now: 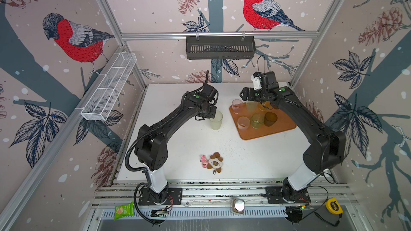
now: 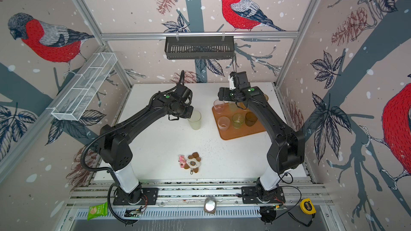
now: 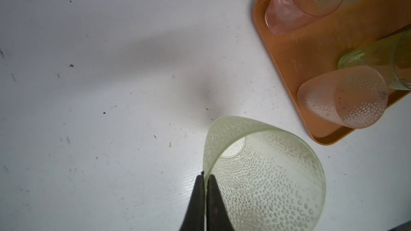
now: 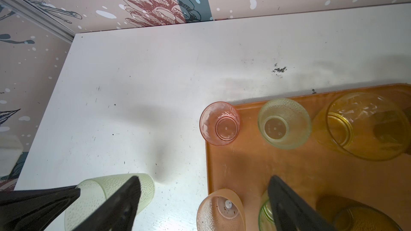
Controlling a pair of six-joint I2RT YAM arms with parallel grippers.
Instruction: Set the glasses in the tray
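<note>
tray (image 1: pixel 266 133) far right on the tabletop (image 1: pixel 178 147), lone glass (image 1: pixel 216 121) left of it
seven glasses (image 1: pixel 257 121) stand on the tray in two rows, four at the back and three in front. the lone glass is just beside the tray's left edge, its rim pinched in the left tool (image 3: pixel 205 176). a plush keychain (image 1: pixel 212 162) lies nearer, mid-tabletop, well apart from both.

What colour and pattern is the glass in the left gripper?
The glass is pale green, dotted all over; left wrist view shows it best.
</note>
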